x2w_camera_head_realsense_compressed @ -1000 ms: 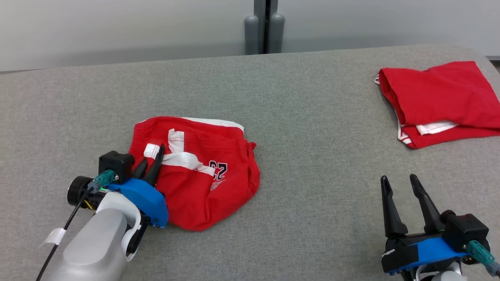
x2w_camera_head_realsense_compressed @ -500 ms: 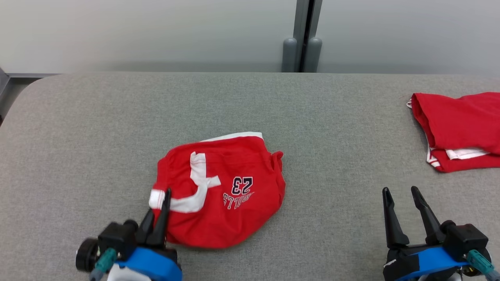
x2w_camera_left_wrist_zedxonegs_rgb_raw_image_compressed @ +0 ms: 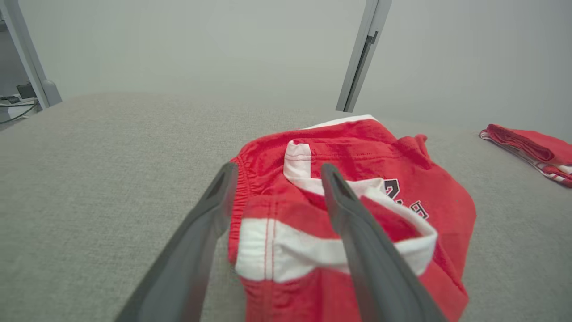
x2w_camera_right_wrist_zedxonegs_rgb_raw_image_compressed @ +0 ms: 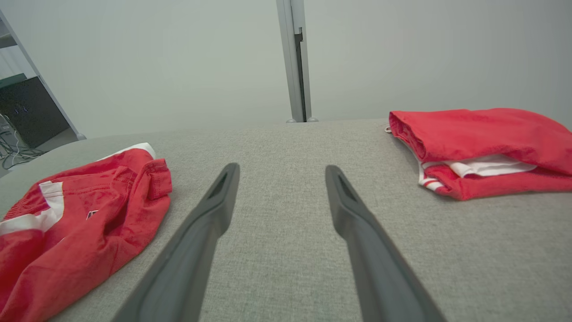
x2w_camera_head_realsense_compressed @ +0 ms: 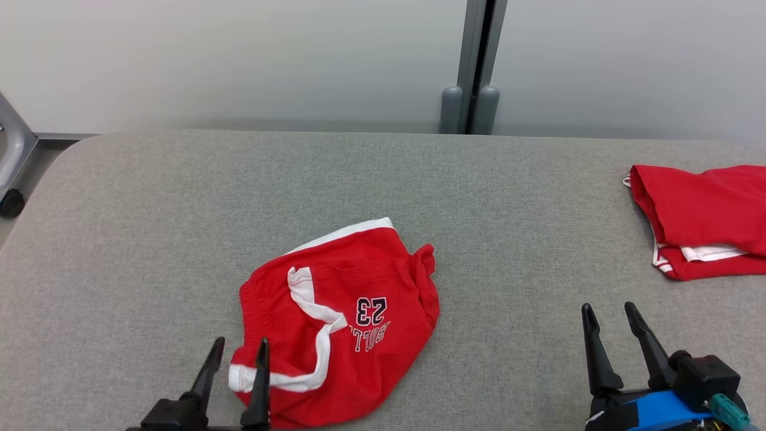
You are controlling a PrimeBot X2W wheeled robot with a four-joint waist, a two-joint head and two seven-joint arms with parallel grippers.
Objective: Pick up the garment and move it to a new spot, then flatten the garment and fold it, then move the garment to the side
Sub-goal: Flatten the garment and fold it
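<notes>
The garment [x2w_camera_head_realsense_compressed: 359, 287] is a crumpled pair of red shorts with white bands and a "23" print, lying on the grey table [x2w_camera_head_realsense_compressed: 179, 197] left of the middle. My left gripper [x2w_camera_head_realsense_compressed: 240, 342] is open at the garment's near left corner. In the left wrist view the white-banded hem [x2w_camera_left_wrist_zedxonegs_rgb_raw_image_compressed: 286, 250] lies loose between the spread fingers of the left gripper [x2w_camera_left_wrist_zedxonegs_rgb_raw_image_compressed: 279, 167]. My right gripper [x2w_camera_head_realsense_compressed: 608, 307] stands open over bare table at the lower right, well clear of the garment [x2w_camera_right_wrist_zedxonegs_rgb_raw_image_compressed: 89, 210]. The right wrist view shows nothing between the fingers of the right gripper [x2w_camera_right_wrist_zedxonegs_rgb_raw_image_compressed: 280, 169].
A second red garment [x2w_camera_head_realsense_compressed: 706, 203], folded with white trim showing, lies at the table's right edge. A grey post [x2w_camera_head_realsense_compressed: 476, 60] stands against the wall behind the table. A wheeled metal frame [x2w_camera_head_realsense_compressed: 9, 161] stands off the far left corner.
The camera has shifted. My left gripper, shut on the garment's white-banded corner before, has opened and let it go; the corner now lies slack between the fingers. The right gripper is unchanged.
</notes>
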